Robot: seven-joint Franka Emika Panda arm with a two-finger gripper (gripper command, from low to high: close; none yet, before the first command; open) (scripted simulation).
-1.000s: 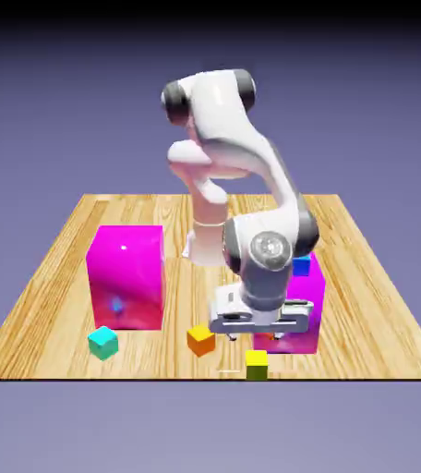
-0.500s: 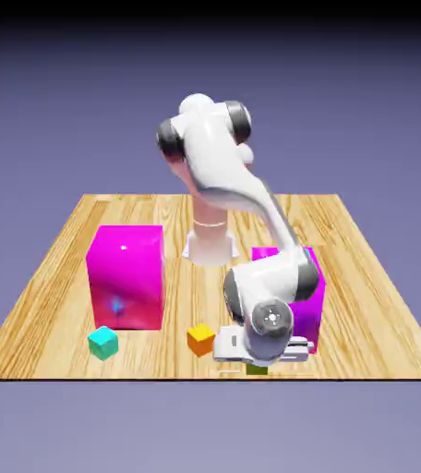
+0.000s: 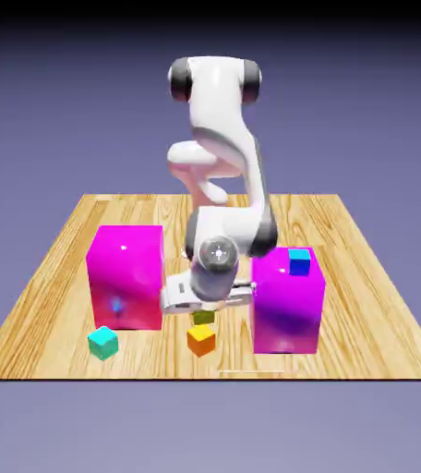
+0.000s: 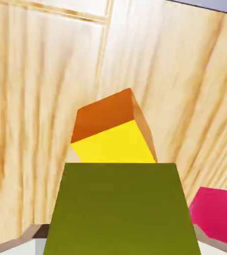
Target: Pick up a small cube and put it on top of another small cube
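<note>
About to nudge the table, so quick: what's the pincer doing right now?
Pincer: closed on the small olive-green cube, holding it up off the table.

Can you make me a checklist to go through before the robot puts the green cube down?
1. Gripper shut on the olive-green cube: ok.
2. Orange cube sitting on the table: ok.
3. Top of the orange cube free of other cubes: ok.
4. Green cube lined up with the orange one's sides: not ok, the orange one looks turned in the hand view.
5. Teal cube away from the orange cube: ok.
6. Green cube high enough to clear the orange one: cannot tell.
</note>
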